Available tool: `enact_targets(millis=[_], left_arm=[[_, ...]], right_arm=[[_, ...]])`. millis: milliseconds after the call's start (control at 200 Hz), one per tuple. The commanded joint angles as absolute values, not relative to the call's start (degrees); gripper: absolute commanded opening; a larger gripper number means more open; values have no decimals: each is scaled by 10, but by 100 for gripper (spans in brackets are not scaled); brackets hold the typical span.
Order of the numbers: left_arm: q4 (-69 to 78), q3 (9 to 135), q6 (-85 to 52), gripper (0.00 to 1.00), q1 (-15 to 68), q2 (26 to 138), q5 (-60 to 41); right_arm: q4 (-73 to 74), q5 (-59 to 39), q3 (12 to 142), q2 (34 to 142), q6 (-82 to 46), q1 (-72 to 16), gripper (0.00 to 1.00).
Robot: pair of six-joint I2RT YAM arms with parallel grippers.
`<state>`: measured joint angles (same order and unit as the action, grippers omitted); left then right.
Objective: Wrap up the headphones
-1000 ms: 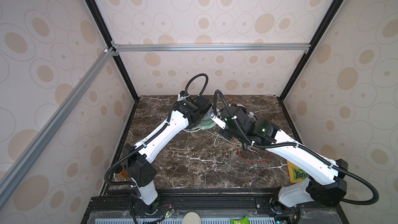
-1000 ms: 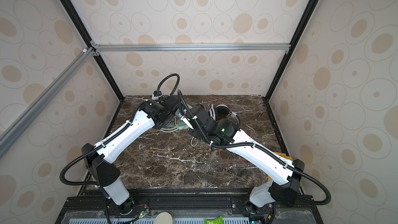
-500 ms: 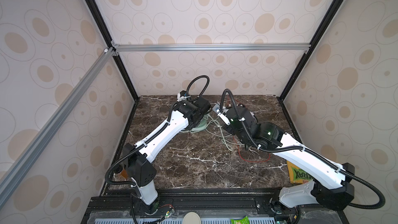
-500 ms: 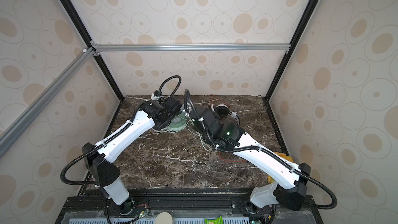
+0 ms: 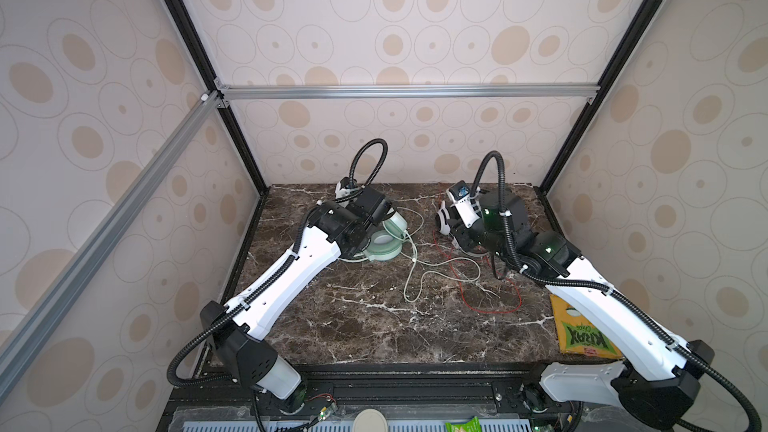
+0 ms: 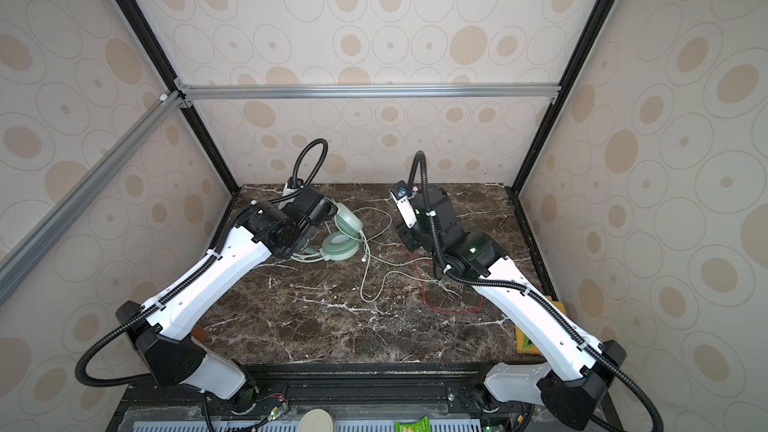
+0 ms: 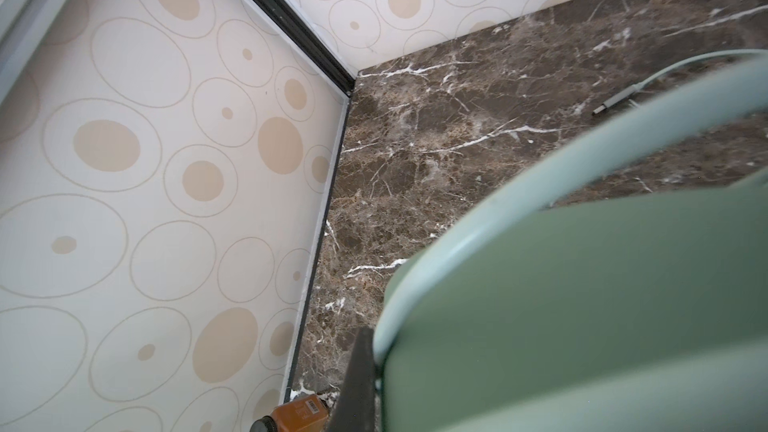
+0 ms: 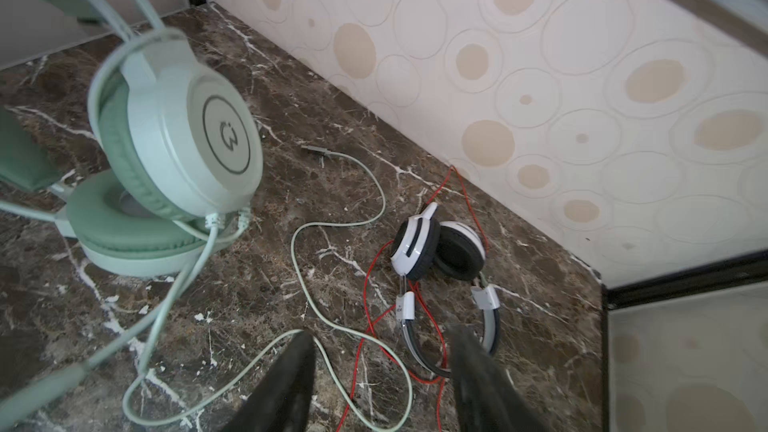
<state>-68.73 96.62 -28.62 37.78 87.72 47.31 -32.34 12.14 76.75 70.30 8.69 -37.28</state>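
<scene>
The left claw (image 5: 386, 220) is shut on the band of the green headphones (image 5: 384, 245) at the back of the table (image 5: 332, 326). The green cable (image 8: 293, 251) is spread loose and crossed by the red cable (image 8: 365, 284). The white headphones (image 8: 415, 243) are laid by the wall (image 8: 582, 76). The right claw (image 8: 379, 332) is held wide and empty above both cables. Only the green cable should be pinched, so the red one is not dragged.
</scene>
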Motion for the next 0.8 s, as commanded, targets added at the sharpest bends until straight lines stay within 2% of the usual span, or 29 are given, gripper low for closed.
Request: enact_targets(millis=[0, 85, 230, 325, 515, 695, 795], left_arm=[[-647, 991, -277, 0, 363, 851, 418], [-642, 1011, -273, 0, 342, 837, 379], [-636, 1052, -272, 0, 312, 820, 316], [-632, 1072, -276, 0, 301, 816, 280], [-626, 1092, -283, 0, 293, 817, 226], [-626, 1093, -288, 0, 291, 812, 208], [-626, 1090, -292, 0, 290, 809, 202]], right_arm=[[-294, -85, 677, 660, 13, -337, 61], [-249, -161, 609, 627, -2, -322, 62], [-159, -287, 510, 588, -2, -323, 72], [-111, -327, 464, 576, 1, -332, 79], [-37, -305, 423, 583, 35, -351, 89], [27, -247, 437, 625, 46, -352, 90], [32, -252, 469, 658, 48, -354, 90]])
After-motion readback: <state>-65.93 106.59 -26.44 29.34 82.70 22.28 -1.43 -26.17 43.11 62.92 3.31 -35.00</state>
